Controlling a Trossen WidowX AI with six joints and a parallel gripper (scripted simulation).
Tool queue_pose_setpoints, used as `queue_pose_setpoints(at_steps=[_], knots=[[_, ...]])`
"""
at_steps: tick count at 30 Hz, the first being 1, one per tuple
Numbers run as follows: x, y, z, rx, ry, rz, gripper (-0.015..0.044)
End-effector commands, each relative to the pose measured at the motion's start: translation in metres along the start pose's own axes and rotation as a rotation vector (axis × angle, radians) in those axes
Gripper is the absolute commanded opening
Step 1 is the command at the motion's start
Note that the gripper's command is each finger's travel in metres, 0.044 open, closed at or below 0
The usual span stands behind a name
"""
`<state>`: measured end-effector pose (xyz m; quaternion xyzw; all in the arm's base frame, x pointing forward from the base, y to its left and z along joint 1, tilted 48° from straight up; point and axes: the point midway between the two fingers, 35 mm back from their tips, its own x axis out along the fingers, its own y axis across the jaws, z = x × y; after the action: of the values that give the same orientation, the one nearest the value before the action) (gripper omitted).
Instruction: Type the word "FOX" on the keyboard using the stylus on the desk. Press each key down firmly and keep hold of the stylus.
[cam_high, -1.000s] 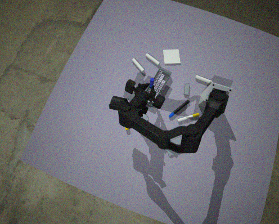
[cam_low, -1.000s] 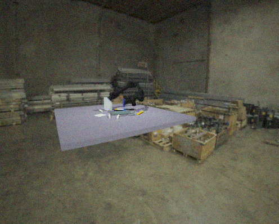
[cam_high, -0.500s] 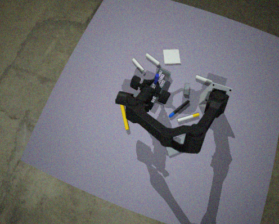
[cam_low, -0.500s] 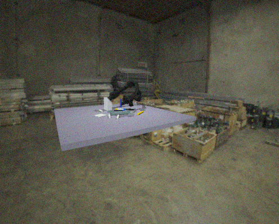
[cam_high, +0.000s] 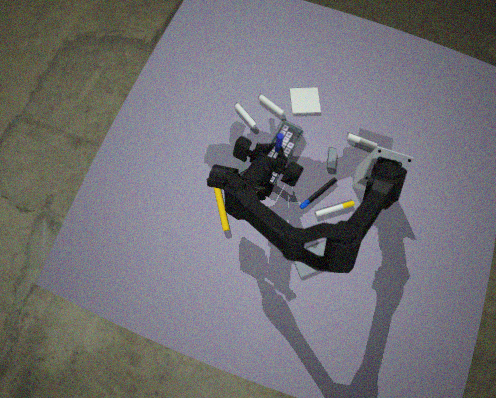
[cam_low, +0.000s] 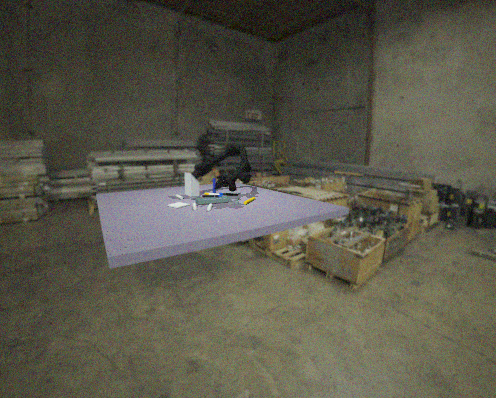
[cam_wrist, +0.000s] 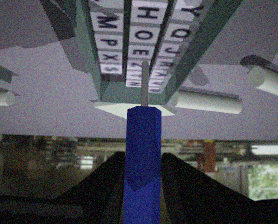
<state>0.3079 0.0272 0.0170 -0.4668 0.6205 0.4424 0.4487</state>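
My gripper (cam_wrist: 143, 160) is shut on the blue stylus (cam_high: 279, 142) (cam_low: 214, 185) (cam_wrist: 144, 130), which it holds by its body, with the thin grey tip pointing out past the fingers. The dark green-grey keyboard (cam_high: 290, 147) (cam_low: 212, 201) (cam_wrist: 91, 55) lies on the table under the gripper, partly hidden by the arm in the top view. In the wrist view the stylus tip shows over the middle visible row, near the E key (cam_wrist: 138, 51), with O and H in the same row. Whether the tip touches a key cannot be told.
Two white cylinders (cam_high: 245, 117) (cam_high: 271, 105) and a white square pad (cam_high: 305, 101) lie past the keyboard. A yellow marker (cam_high: 222, 210) lies beside the arm. A grey block (cam_high: 332, 159), a black marker (cam_high: 322, 190) and a white marker (cam_high: 332, 209) lie between keyboard and arm base.
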Motion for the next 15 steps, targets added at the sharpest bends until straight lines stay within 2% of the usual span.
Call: queue_pose_setpoints(at_steps=[1,15], knots=[[0.0019,0.0018,0.0009,0.003,-0.001,0.005,0.0081],[0.0043,0.0018,0.0050,0.003,-0.001,0.005,0.0081]])
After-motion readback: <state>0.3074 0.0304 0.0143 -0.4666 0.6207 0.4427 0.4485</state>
